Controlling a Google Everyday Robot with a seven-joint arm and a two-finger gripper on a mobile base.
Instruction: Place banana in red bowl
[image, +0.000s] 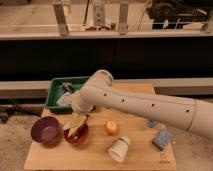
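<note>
Now gripper (80, 119) hovering over red bowl (78, 137) on worktop (90, 157), at banana (73, 127); grip state, cannot tell. Banana looking light, soft, bruisable; taking mid-length seeming safest.

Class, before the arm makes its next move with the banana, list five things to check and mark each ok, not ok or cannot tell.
1. Gripper positioned at the red bowl: ok.
2. Banana over the red bowl, not the purple bowl: ok.
3. Banana resting on the bowl's bottom: cannot tell.
4. Banana let go by the gripper: cannot tell.
5. Orange and cup apart from the red bowl: ok.
</note>
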